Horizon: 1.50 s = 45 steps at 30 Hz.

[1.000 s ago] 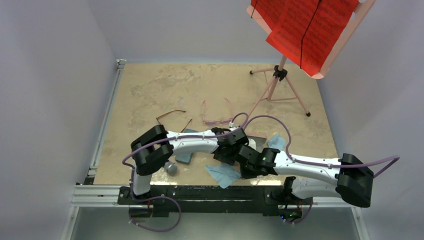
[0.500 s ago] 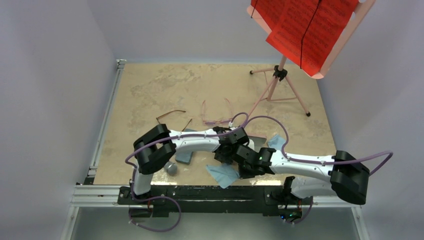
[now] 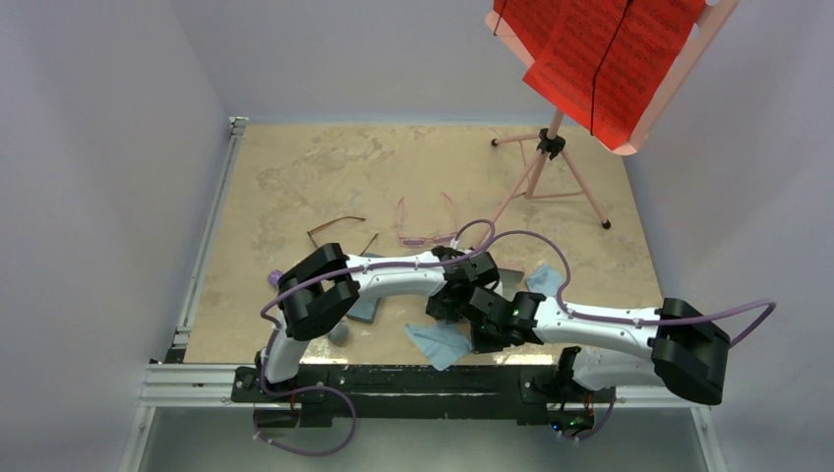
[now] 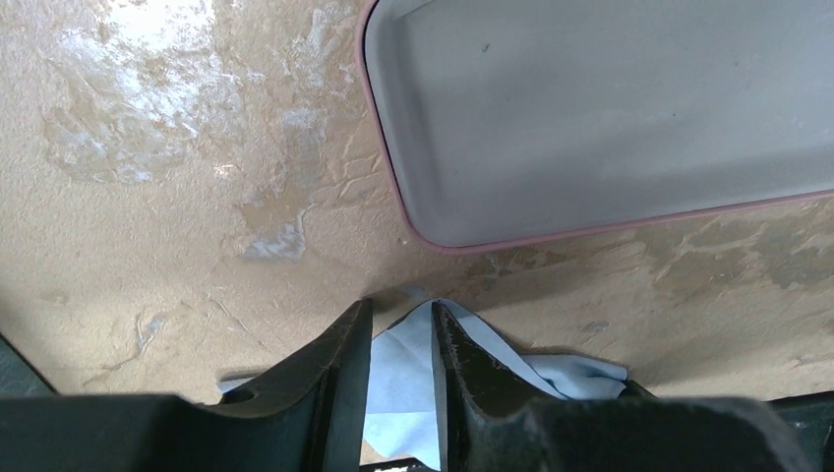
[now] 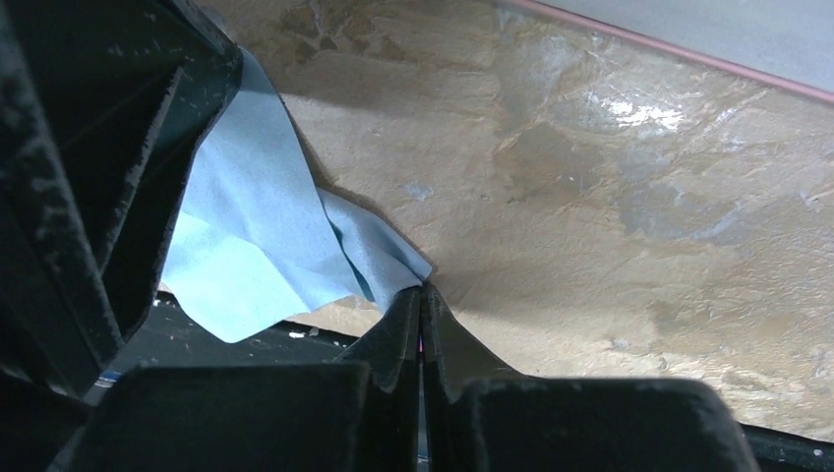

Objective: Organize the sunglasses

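Observation:
The dark brown sunglasses (image 3: 339, 228) and the translucent pink-purple sunglasses (image 3: 428, 226) lie open on the table's middle, beyond both arms and untouched. Both grippers meet over a light blue cloth (image 3: 439, 344) near the front edge. My right gripper (image 5: 423, 293) is shut on a corner of the cloth (image 5: 256, 246); it also shows in the top view (image 3: 480, 329). My left gripper (image 4: 398, 310) is open by a narrow gap, with the cloth (image 4: 398, 383) between its fingers and spreading past the right finger. It also shows in the top view (image 3: 448, 303).
An open pink-rimmed case (image 4: 590, 118) lies just beyond the left fingers, also in the top view (image 3: 506, 280). A second blue cloth (image 3: 544, 278) lies to the right. A blue-grey case (image 3: 362, 305) lies under the left arm. A music stand's tripod (image 3: 551, 182) stands at the back right.
The left arm's elbow has swung right and the right arm has shifted slightly left. Both grippers stay at the cloth. The sunglasses have not moved.

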### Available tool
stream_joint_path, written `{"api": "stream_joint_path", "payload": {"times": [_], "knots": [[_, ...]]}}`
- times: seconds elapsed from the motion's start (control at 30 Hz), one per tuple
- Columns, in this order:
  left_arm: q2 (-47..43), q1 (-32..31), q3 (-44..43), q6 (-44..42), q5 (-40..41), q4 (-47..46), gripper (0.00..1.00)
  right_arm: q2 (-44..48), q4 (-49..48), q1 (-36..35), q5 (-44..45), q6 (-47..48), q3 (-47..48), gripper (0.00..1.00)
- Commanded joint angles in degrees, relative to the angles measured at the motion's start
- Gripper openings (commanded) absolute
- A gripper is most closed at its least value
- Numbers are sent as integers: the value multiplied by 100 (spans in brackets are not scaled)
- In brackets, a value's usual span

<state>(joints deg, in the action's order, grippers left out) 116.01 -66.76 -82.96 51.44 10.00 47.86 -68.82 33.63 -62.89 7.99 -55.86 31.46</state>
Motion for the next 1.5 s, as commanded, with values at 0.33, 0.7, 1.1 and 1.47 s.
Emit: {"api": "stream_joint_path", "payload": {"times": [0.33, 0.7, 1.1, 1.47], "knots": [[644, -897, -443, 388, 172, -307, 24, 33, -857, 45, -271, 165, -66, 0], [704, -915, -546, 368, 164, -287, 0, 99, -849, 47, -241, 167, -44, 0], [-1180, -908, 448, 592, 1248, -459, 0, 695, -797, 29, -346, 1423, 587, 0], [-3501, -913, 1759, 695, 1356, -663, 0, 1056, 245, 27, -1387, 2086, 1820, 0]]}}
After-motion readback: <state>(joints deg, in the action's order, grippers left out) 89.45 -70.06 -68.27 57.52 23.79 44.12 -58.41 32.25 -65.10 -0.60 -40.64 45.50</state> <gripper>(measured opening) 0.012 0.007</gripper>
